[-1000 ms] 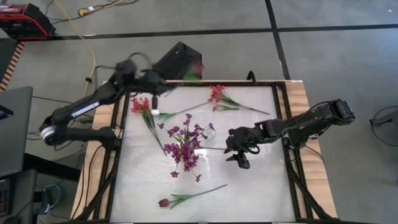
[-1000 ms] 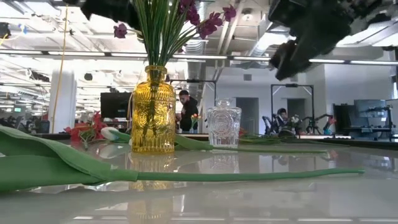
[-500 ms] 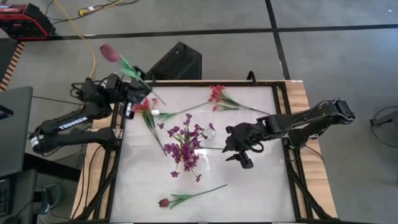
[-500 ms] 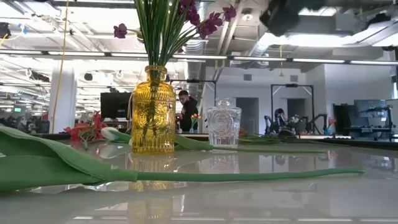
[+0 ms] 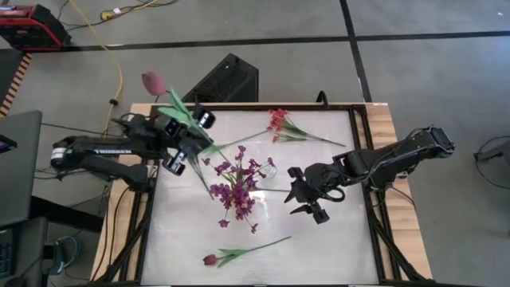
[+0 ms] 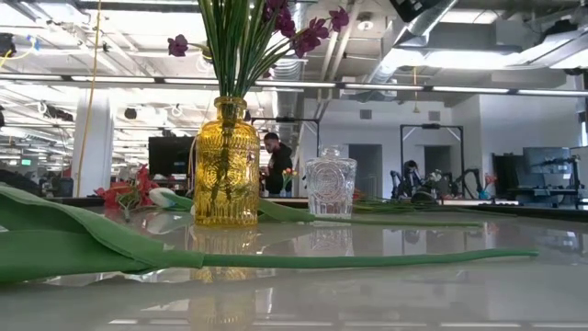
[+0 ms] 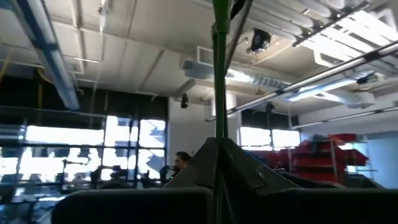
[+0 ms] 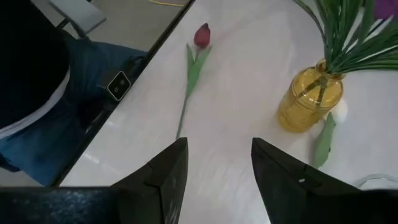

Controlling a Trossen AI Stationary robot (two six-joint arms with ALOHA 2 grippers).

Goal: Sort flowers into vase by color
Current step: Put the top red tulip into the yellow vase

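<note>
My left gripper [image 5: 194,135] is over the table's left far part, shut on a flower with a dark-pink bud [image 5: 151,82] and a green stem [image 7: 219,74]. My right gripper [image 5: 307,203] hangs open above the table, right of the vases, and touches nothing. A yellow vase [image 5: 237,191] [image 6: 226,164] holds purple sprigs. Beside it stands a clear glass vase [image 6: 331,187]. A red-pink sprig [image 5: 279,121] lies by the far edge and another [image 5: 182,135] lies partly under the left arm. A dark-red bud [image 5: 209,259] [image 8: 202,34] lies near the near edge. My left gripper pinches the flower's green stem [image 7: 219,127] between its two fingers, well below the bud. The fingers come tilted well upward from the table's left and lie across the stem. The flower is lifted clear and stands upright, bud on top.
A white bud [image 6: 165,196] on a long leafy stem lies behind the yellow vase. A black box [image 5: 227,78] sits just beyond the far edge. Bare tabletop [image 5: 335,247] lies at the right near corner. People show in the room behind.
The left gripper has swung from the far edge back over the table's left part, carrying the flower; its bud has swept leftward and now stands upright above the gripper. The right gripper has risen, leaving the low view almost entirely.
</note>
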